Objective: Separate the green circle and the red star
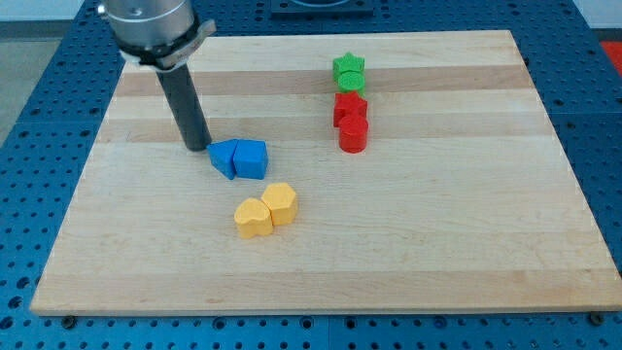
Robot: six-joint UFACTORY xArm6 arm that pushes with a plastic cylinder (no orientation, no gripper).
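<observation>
Landmark: the green circle (350, 82), used below as the reference for every place.
Green circle: sits near the view's top of the wooden board (466, 224), right of centre; a green star (349, 65) touches it on the side toward the view's top.
Red star: the red star (350, 107) lies directly below the green circle toward the view's bottom, touching it or nearly so; I cannot tell whether a gap exists.
Red cylinder: a red cylinder (353, 135) presses against the red star on the side farther from the green circle.
My tip: my tip (197, 147) rests on the board well apart from the green circle, toward the view's left and lower, just beside the two blue blocks (239, 158).
Fingers: there are none; the arm ends in a bare rod, so nothing is clasped or let go, and it can only push.
Yellow blocks: two yellow blocks (264, 212) sit still farther from the green circle, toward the view's bottom-left.
Handling, as a judgement: the blocks look small, rigid and light, likely to slide easily on smooth wood and to spin if struck off-centre.
Where to push, as a judgement: against the red star's side face, close to its seam with the green circle, driving sideways; the cylinder will probably travel along.
</observation>
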